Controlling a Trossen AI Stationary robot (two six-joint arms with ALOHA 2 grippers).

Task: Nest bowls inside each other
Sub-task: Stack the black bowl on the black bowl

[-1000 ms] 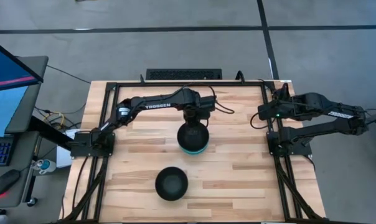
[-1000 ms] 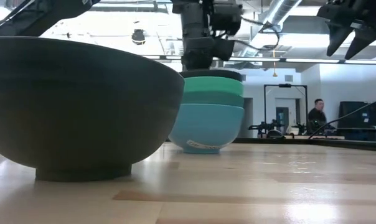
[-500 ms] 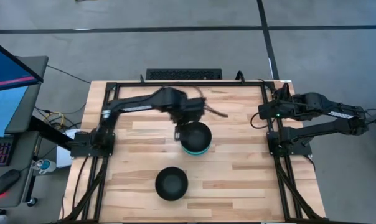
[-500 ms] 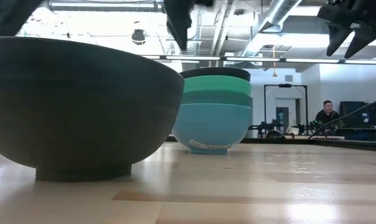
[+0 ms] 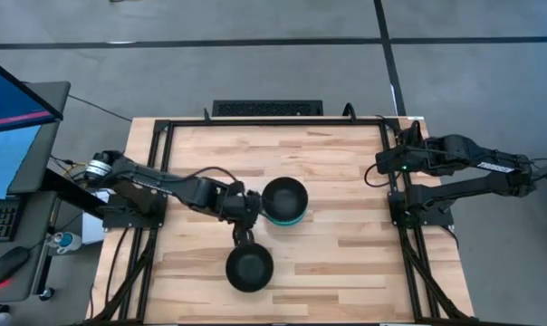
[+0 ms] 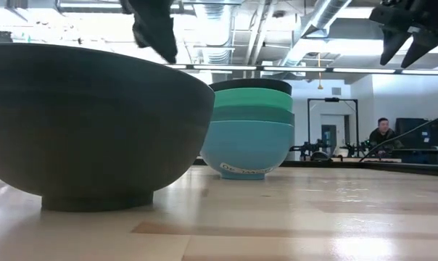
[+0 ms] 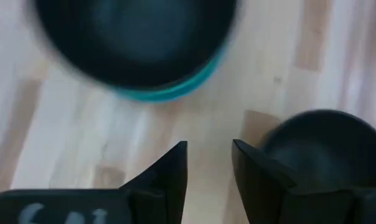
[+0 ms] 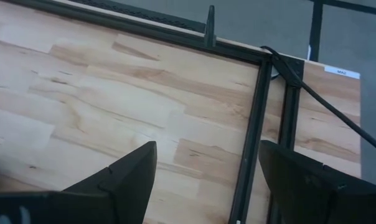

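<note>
A stack of nested bowls (image 5: 284, 201) stands on its foot near the table's middle: a black bowl on top, teal and light blue ones (image 6: 248, 127) under it. A lone black bowl (image 5: 249, 267) sits upright toward the near edge and looms large in the low view (image 6: 96, 123). My left gripper (image 5: 243, 235) hangs open over bare wood between the stack and the lone bowl, touching neither. In its wrist view (image 7: 210, 163) the stack (image 7: 138, 50) and the lone bowl (image 7: 325, 146) both show ahead. My right gripper (image 5: 382, 167) waits open at the table's right far corner.
A black metal frame (image 5: 391, 181) runs along the table's edges, and both arm bases stand on it. Bare wood (image 5: 346, 254) lies right of both bowls. Beyond the table a monitor (image 5: 15, 100) stands at left, and a person (image 6: 382, 134) sits far back in the room.
My left gripper has drawn off the stack's far rim, risen, and swung across toward the near edge, ending between the stack and the lone black bowl. The stack has shifted slightly toward the table's right and now stands free.
</note>
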